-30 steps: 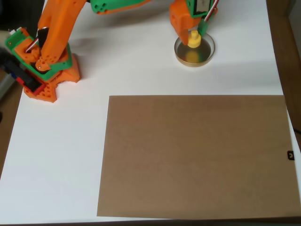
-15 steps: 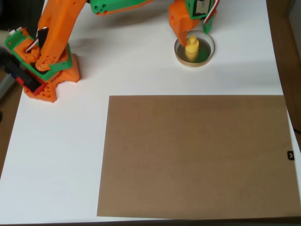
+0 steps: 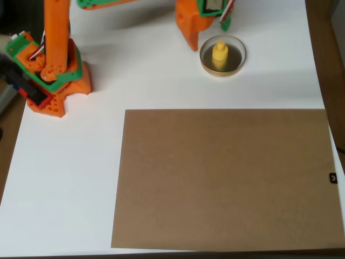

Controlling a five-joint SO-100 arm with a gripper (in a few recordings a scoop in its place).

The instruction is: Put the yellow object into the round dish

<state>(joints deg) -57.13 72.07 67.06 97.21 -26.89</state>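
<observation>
At the left of the overhead view, the orange and green plastic arm base (image 3: 51, 81) sits on the white worktop (image 3: 81, 178), its orange upright link (image 3: 55, 32) rising toward the top edge and a green-trimmed link running right along that edge. The end effector (image 3: 207, 27) hangs at top centre, just left of and above the dish, apart from it; one orange pointed finger (image 3: 190, 33) and a thin green finger tip show with a gap between them, the jaws standing apart and holding nothing. One large flat brown rectangular cardboard sheet (image 3: 226, 178) covers the lower middle and right of the worktop. One small shallow round dish with a pale tan rim and dark shiny bottom (image 3: 237, 62) lies above it, and one small bright yellow plastic piece with a round base and narrow knob (image 3: 219, 54) stands upright inside it.
</observation>
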